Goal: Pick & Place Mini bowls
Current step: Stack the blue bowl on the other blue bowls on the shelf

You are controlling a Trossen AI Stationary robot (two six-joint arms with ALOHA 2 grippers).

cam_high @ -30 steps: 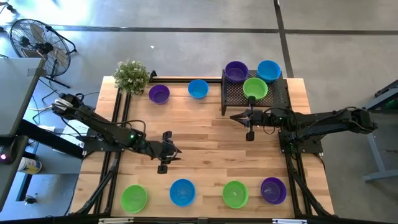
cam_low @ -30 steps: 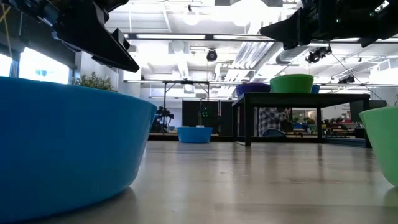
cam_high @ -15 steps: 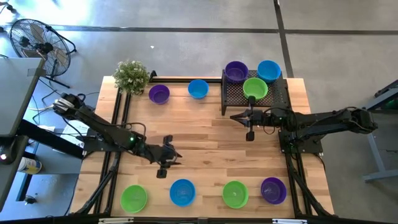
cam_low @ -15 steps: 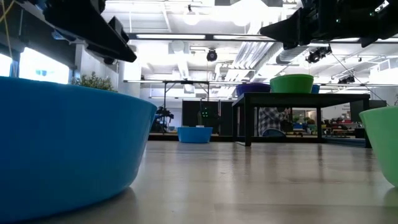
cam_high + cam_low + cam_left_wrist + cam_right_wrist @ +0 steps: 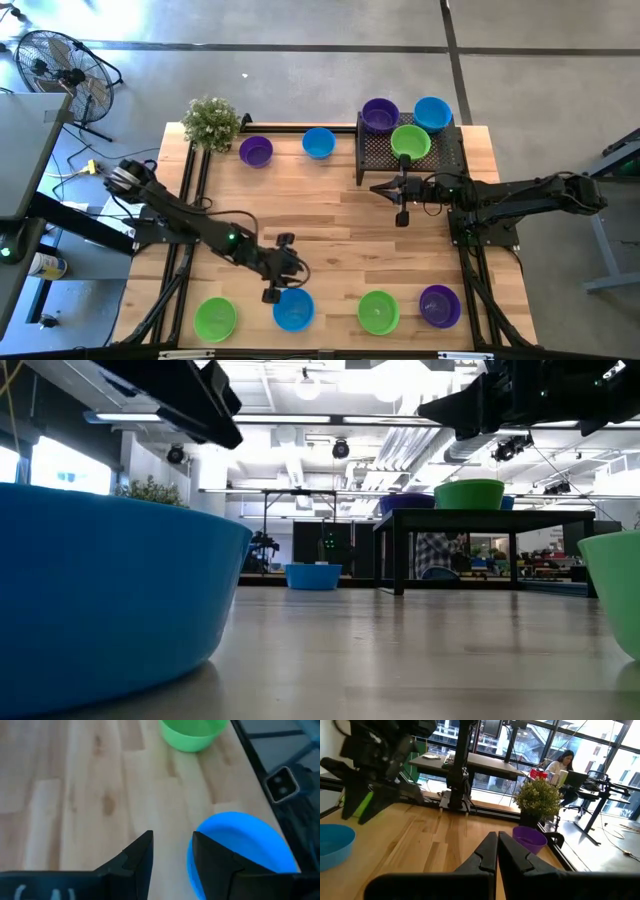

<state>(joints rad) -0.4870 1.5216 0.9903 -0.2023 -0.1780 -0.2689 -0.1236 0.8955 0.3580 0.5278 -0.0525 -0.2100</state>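
Several mini bowls stand in a row along the near edge, among them a green one (image 5: 215, 318), a blue one (image 5: 293, 309) and another green one (image 5: 378, 311). My left gripper (image 5: 298, 270) hangs open just above the far rim of that blue bowl (image 5: 240, 845), slanting down, with nothing between its fingers (image 5: 172, 855). My right gripper (image 5: 375, 187) is shut (image 5: 497, 842). It hovers level by the near left corner of the black mesh tray (image 5: 372, 160), pointing toward the table's left. A green bowl (image 5: 410, 142) sits on the tray.
A purple bowl (image 5: 439, 305) ends the near row. A purple bowl (image 5: 256, 152) and a blue bowl (image 5: 318, 143) stand near the far edge beside a potted plant (image 5: 211, 122). At the tray's far side are a purple bowl (image 5: 380, 116) and a blue bowl (image 5: 432, 113).
My left gripper has moved toward the table's near edge and a little to the right, ending over the blue bowl in the near row. Its fingers have stayed open. The bowls have not moved.
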